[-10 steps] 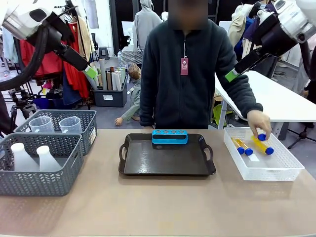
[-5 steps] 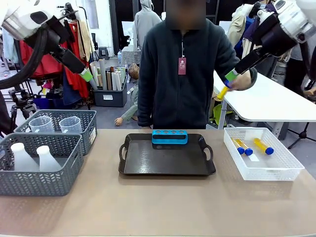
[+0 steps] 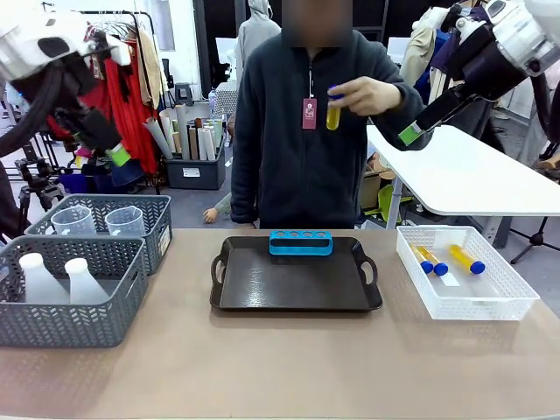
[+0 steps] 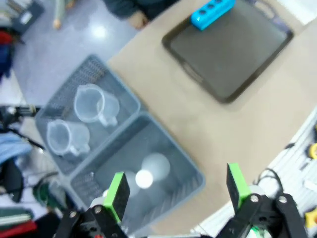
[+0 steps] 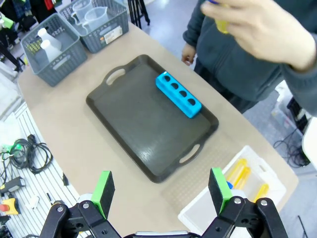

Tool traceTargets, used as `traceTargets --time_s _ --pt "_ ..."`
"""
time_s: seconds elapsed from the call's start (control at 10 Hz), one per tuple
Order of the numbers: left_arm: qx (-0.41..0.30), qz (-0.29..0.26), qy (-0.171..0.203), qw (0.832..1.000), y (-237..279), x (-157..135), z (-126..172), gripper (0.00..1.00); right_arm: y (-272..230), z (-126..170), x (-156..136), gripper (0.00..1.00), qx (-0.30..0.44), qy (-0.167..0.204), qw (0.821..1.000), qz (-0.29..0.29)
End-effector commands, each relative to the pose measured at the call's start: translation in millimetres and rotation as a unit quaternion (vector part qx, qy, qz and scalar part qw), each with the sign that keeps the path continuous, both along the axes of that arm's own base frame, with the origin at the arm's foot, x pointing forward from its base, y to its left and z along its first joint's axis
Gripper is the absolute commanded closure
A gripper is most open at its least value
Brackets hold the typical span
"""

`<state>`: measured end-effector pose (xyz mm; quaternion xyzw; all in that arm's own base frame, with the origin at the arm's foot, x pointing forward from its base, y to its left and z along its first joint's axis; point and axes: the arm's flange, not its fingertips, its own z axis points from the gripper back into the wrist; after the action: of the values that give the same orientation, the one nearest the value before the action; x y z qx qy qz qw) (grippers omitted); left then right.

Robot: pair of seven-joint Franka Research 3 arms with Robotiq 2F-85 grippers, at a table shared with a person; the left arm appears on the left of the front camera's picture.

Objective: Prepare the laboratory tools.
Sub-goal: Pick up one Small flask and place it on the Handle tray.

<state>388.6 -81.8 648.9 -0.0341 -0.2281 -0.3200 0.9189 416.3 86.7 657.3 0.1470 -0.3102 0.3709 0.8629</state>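
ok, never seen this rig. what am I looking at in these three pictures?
Two white robot arms share a table with a person opposite. The front view looks across from the robot's side; the other two come from a camera on each wrist, looking down past that gripper's green-padded fingers. The left gripper and right gripper are both open, empty, raised above the table. On the table: a black tray with a blue rack at its far edge; a white basket with yellow tubes; a grey basket with two flasks; a second grey basket behind it with two beakers. The person's hand holds one tube up at chest height.
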Motion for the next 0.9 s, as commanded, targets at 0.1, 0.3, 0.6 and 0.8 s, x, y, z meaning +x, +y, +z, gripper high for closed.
traceTargets --time_s 0.1,0.3,0.6,0.8 --pt "0.023 0.07 0.08 0.994 17.1 -15.1 -35.6 0.0 -1.1 -0.3 -1.1 0.0 0.001 0.0 1.0 0.0" --pt "0.034 0.104 0.111 0.988 37.9 -22.1 -61.1 0.0 -1.1 -0.3 -1.1 0.0 0.001 0.0 1.0 0.0" --pt "0.035 0.128 0.132 0.982 57.5 -18.5 -84.5 0.0 -1.1 -0.3 -1.1 0.0 0.001 0.0 1.0 0.0" --pt "0.033 0.113 0.133 0.984 52.7 -18.4 -84.0 0.0 -1.1 -0.3 -1.1 0.0 0.001 0.0 1.0 0.0"
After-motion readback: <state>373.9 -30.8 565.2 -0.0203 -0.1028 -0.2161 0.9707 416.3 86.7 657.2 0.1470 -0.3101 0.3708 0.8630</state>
